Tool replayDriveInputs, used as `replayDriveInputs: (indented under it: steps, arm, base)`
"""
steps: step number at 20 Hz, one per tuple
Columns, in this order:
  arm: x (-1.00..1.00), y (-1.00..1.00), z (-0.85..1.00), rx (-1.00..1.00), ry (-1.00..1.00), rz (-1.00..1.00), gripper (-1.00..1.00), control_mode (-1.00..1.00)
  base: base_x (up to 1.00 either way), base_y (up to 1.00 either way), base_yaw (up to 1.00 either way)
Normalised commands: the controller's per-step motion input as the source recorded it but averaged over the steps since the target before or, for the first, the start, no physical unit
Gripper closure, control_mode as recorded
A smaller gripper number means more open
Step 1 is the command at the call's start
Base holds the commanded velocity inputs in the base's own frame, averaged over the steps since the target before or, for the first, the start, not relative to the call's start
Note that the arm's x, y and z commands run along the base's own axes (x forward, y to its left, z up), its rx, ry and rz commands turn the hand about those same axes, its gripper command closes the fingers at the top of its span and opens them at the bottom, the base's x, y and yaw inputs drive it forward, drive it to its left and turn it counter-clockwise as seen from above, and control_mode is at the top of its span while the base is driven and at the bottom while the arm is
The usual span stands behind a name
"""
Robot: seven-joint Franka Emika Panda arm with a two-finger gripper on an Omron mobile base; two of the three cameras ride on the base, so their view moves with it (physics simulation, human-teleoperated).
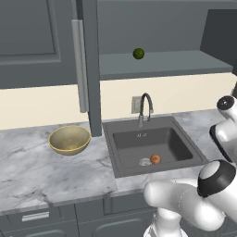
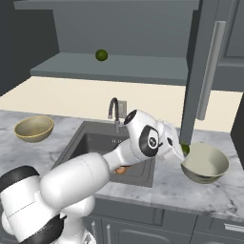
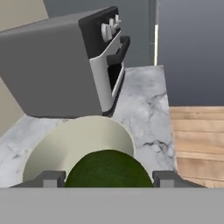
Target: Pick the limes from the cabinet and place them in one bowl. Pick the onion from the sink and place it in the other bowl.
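The marble tabletop (image 1: pixel 41 169) runs beneath a dark grey cabinet (image 1: pixel 157 41) whose door stands open, its long silver bar handle (image 1: pixel 81 65) showing on the door edge. One lime (image 1: pixel 138 53) rests on the grey cabinet shelf (image 2: pixel 119 66), well apart from everything below. Set into the tabletop, the sink (image 1: pixel 152 146) holds the onion (image 1: pixel 155 159) on its floor, just beside the round silver drain (image 1: pixel 145 162); the curved dark faucet (image 1: pixel 145 107) rises at the rear rim. A small pale mark on the sink's back wall is too small to read, and no other writing is legible. The golden-tan bowl (image 1: pixel 69 140) sits on the tabletop to the left of the sink and is unoccupied. The cream-grey bowl (image 2: pixel 205 163) sits on the tabletop to the right of the sink, beside the open door. In the hand view a grey toaster oven (image 3: pixel 65 65) with knobs and a dark handle stands on the tabletop behind this bowl. The pincer (image 3: pixel 108 178) is pinching a second lime (image 3: pixel 108 170) between its two dark fingertips (image 3: pixel 52 178), just outside the cream-grey bowl's rim; in the right base view this lime shows at the bowl's far-left rim.
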Motion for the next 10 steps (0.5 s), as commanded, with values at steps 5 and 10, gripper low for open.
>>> replayDriveInputs:
  steps: [5, 10]
  arm:
    - [0.06, -0.20, -0.17, 0.06, 0.01, 0.07, 1.00, -1.00]
    - [0.08, -0.14, -0.16, 0.03, 0.00, 0.09, 1.00, -1.00]
  base:
    - [0.00, 0.00, 0.00]
    - [0.00, 0.00, 0.00]
